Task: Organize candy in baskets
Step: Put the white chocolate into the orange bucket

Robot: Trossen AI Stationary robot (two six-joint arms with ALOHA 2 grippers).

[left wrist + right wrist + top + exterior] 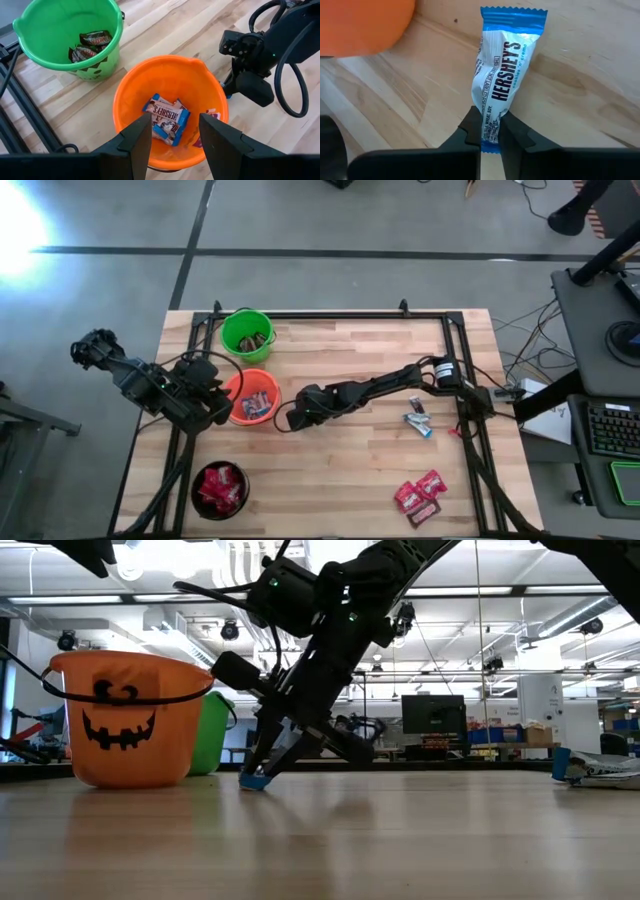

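The left gripper (171,137) hangs with fingers apart over the round orange plastic bucket (240,412), which holds blue-and-white wrapped sweets (167,119) (dark brown ones lie in the bright green bucket (232,328) behind). Just right of the orange bucket, the right gripper (489,135) pinches one end of a blue-and-white Hershey's candy (504,75) lying on the pale wooden table (350,470).

Blue-white candy (502,75); orange (170,85), green baskets (60,30)
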